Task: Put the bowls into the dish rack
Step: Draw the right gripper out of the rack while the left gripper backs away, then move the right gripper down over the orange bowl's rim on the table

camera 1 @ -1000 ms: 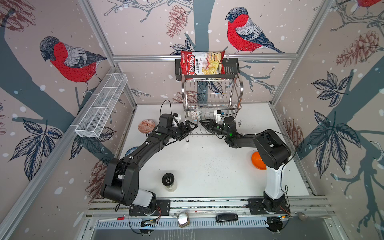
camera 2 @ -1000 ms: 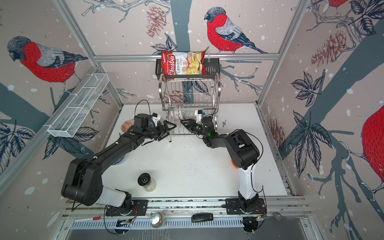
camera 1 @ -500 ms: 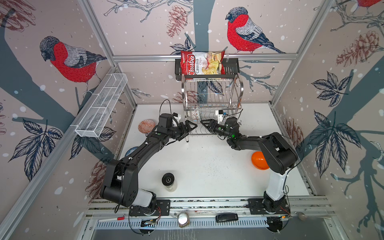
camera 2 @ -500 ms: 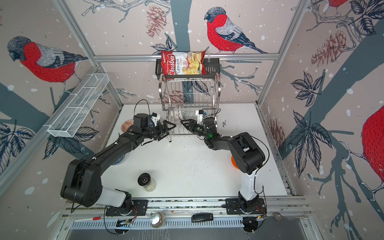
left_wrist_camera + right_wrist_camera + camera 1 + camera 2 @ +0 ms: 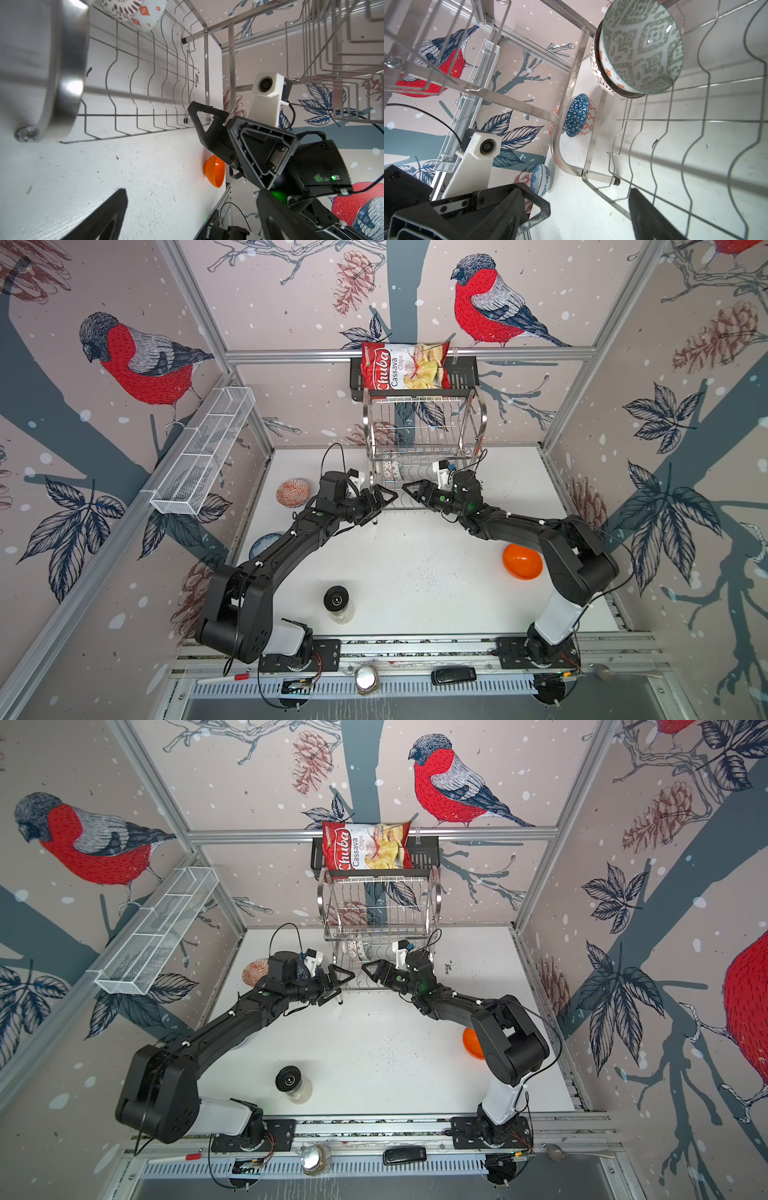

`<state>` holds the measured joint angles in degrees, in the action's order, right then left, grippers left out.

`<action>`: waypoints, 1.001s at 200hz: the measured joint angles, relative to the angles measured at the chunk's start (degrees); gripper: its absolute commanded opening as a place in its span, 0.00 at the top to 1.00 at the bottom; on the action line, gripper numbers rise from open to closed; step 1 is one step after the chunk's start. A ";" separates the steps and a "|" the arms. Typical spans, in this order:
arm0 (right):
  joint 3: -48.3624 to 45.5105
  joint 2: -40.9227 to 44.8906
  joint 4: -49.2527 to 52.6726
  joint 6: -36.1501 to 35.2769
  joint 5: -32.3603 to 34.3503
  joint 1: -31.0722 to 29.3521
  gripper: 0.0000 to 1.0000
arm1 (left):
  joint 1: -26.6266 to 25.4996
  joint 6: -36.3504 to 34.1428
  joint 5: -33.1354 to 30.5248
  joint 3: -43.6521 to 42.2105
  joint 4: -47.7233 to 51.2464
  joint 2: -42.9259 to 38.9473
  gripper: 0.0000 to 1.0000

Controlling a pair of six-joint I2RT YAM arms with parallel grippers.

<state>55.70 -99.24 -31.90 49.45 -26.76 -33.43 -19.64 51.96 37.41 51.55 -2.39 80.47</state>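
Overall: both arms meet at the front of the rack (image 5: 424,423), empty-handed.
Left gripper (image 5: 384,497): jaws wide, holding nothing, by the lower tier's front corner.
Right gripper (image 5: 411,489): jaws wide, nothing between them, facing the lower tier.
Loaded: green bowl (image 5: 641,45) nested against dotted bowl (image 5: 598,76), on edge between the lower tier's wires, probably to save room.
Waiting: on the table (image 5: 415,564), orange bowl (image 5: 522,561) sits beside the right arm; red bowl (image 5: 293,492), triangle bowl (image 5: 577,115) and floral bowl (image 5: 266,540) sit on the left arm's side, likely its share.
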 measured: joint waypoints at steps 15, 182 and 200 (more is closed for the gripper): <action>-0.26 2.36 2.49 -1.66 1.92 -0.35 0.12 | -1.09 0.20 -0.09 -0.11 -0.20 -0.13 0.03; -7.30 34.10 40.74 -7.17 29.94 3.52 0.01 | -18.47 6.54 -14.01 -2.12 0.92 -6.99 0.03; -8.76 37.29 46.56 -5.55 32.54 5.46 0.01 | -21.20 6.73 -15.34 -1.16 0.98 -5.31 0.03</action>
<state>46.94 -61.95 14.66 43.90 5.78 -27.97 -40.84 58.70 22.06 50.39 -1.41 75.16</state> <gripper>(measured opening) 0.995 0.973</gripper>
